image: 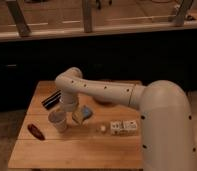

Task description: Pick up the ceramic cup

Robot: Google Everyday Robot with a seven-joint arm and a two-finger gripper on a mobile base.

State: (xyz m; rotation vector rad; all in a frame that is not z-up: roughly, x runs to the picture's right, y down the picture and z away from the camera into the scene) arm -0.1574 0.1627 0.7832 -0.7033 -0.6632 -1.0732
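On the wooden table (82, 150) one white robot arm (107, 91) reaches in from 3 o'clock, bends at its elbow above the left half and drops its wrist straight down. There is one table and one arm. Its single gripper (66, 112) hangs at the wrist's end, just beside the cup at about 2 o'clock of the cup. It is released.

Smaller things, one of each:
- A dark rounded bowl (106, 103), half hidden behind the arm at 2 o'clock of the cup.
- A white packet (124, 126), well off at 3 o'clock.
- A black flat object (51, 99) at 11 o'clock.
- A blue sponge (82, 115), just beside the cup at 2 o'clock.
- The ceramic cup (57, 122) itself.
- A reddish oblong (36, 131) at 8 o'clock.
- A small pale lump (102, 128) at 3 o'clock.

The cup stands upright with its long axis vertical and its wider rim opening upward. It sits left of centre, set in from the left edge. Bare wood runs from its 6 o'clock side to the near edge.
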